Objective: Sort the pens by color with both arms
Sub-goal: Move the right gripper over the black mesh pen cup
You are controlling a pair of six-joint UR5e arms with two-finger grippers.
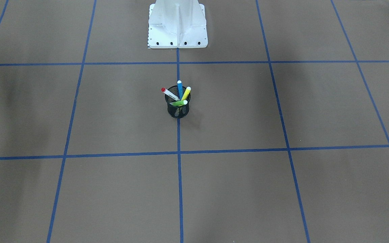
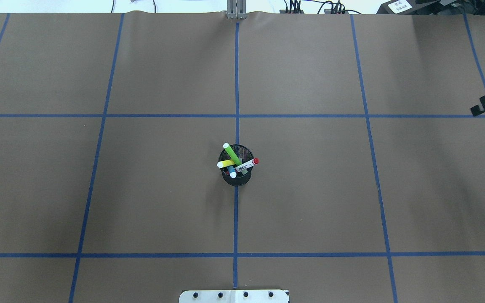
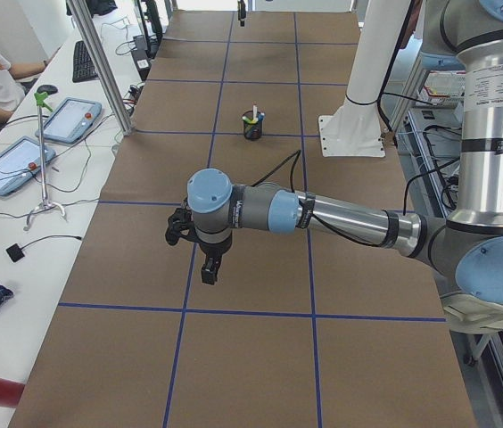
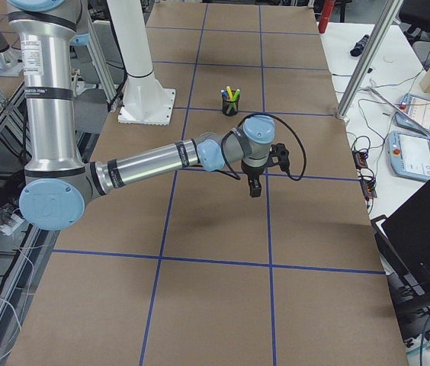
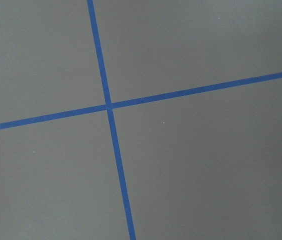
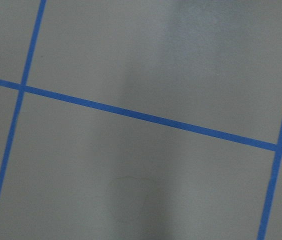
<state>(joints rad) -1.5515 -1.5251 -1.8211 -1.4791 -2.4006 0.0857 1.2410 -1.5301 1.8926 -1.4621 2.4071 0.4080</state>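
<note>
Left gripper [image 3: 211,270] hanging high over the brown table [image 1: 248,111] toward its left end, fingers pointed down, holding nothing visible. Cannot tell whether wide or narrow. Right gripper [image 4: 255,188] likewise high over the table toward the right end, nothing visible in its grasp; cannot tell its opening either. Well apart from both, at the table's middle on a blue tape line [image 1: 180,175], a black mesh cup [image 1: 178,109] standing upright. Inside it, leaning outward in different directions: blue pen [image 1: 180,89], yellow pen [image 1: 186,93], light green pen [image 1: 180,103], white pen [image 1: 170,93] with a red end.
</note>
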